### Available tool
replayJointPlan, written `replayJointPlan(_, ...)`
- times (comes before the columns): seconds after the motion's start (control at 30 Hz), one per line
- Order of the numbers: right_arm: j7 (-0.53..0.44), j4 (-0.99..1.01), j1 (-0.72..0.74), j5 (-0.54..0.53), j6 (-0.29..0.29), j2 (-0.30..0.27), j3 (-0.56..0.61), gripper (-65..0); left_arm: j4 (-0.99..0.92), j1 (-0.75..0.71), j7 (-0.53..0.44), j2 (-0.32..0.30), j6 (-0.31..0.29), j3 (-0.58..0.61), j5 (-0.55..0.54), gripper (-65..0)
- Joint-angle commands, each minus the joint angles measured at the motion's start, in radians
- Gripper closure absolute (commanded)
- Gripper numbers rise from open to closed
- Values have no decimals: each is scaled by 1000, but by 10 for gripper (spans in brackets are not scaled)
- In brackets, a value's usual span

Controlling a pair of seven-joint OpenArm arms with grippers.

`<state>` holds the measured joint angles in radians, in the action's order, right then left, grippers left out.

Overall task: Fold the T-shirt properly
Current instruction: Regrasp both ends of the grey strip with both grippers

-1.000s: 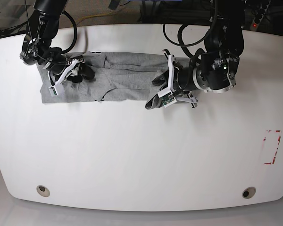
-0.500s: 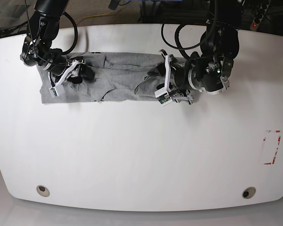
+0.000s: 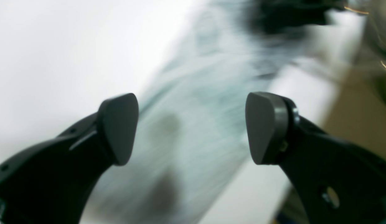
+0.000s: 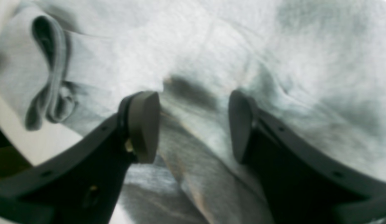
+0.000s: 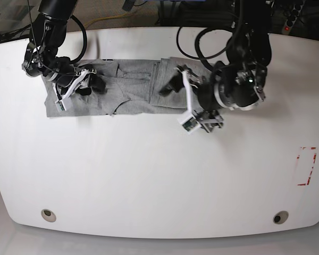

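Note:
The grey T-shirt (image 5: 130, 87) lies as a long folded strip across the far side of the white table (image 5: 149, 175). Its right end is turned back over the strip. My left gripper (image 5: 173, 98) hovers open over that end. In the left wrist view its fingers (image 3: 118, 127) stand wide apart, with the blurred T-shirt (image 3: 193, 118) beyond them. My right gripper (image 5: 90, 85) hovers over the left part of the strip. Its jaws (image 4: 194, 126) stand apart above the wrinkled T-shirt (image 4: 211, 46), with a ridge of fabric running between the pads (image 4: 144, 124).
A red tape rectangle (image 5: 307, 166) marks the table near its right edge. Two round holes (image 5: 48, 214) (image 5: 279, 217) sit near the front corners. Black cables and gear crowd the area behind the table's back edge.
My left gripper opened and let go of the shirt's right end, which now lies folded over toward the middle; that arm shifted slightly. The right arm barely moved.

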<state>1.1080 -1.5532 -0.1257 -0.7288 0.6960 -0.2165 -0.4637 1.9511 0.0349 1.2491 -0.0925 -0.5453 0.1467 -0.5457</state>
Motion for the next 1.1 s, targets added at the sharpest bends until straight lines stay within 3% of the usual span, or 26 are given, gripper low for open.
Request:
replayJointPlan(0.0,-15,-80,13,-18,2,-18,-10,-342,17,9,-15,-22,0,-34,-17,-506)
replayJointPlan(0.1,19,-137,21,-18,2,-14,-20,-346,17,-20,-15,-80,0,-103,-18,-504)
replayJointPlan(0.37,65,-108,96,-16,2,-21,-249,-349,17,-126,-76,-161,-2,-240,-21,-504)
replayJointPlan(0.47,68,-28,123,-18,2,-68,-295,-368,15,-166,-131,-163,-2,-244,-15,-504)
replayJointPlan(0.63,65,144,169,-18,2,-146,-321,-539,-11,-198,-197,-163,-2,-238,-15,-504)
replayJointPlan(0.8,65,302,209,-15,2,-179,-412,-553,-103,-194,-219,-161,-2,-210,6,-504)
replayJointPlan(0.9,65,382,214,-16,2,-202,-413,-555,-120,-200,-299,-161,-2,-189,46,-504)
replayJointPlan(1.07,68,388,203,-16,2,-163,-395,-550,-123,-203,-325,-163,-2,-164,100,-504)
